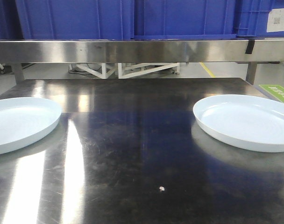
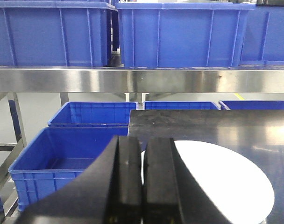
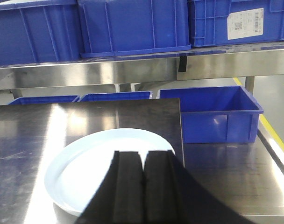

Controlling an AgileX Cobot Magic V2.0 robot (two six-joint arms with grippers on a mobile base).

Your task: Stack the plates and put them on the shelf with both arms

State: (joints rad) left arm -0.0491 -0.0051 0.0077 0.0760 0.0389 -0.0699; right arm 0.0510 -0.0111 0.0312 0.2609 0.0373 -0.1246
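Two pale bluish-white plates lie flat on the steel table. The left plate (image 1: 18,122) sits at the table's left edge, the right plate (image 1: 247,120) at the right edge, far apart. Neither arm shows in the front view. In the left wrist view my left gripper (image 2: 142,142) is shut and empty, hovering over the near left rim of its plate (image 2: 221,179). In the right wrist view my right gripper (image 3: 142,155) is shut and empty above the near right part of its plate (image 3: 93,165).
A steel shelf rail (image 1: 132,50) spans the back of the table, carrying blue crates (image 1: 184,18). More blue crates stand on the floor left of the table (image 2: 62,158) and on the right (image 3: 216,114). A small white speck (image 1: 161,188) lies at the table's front.
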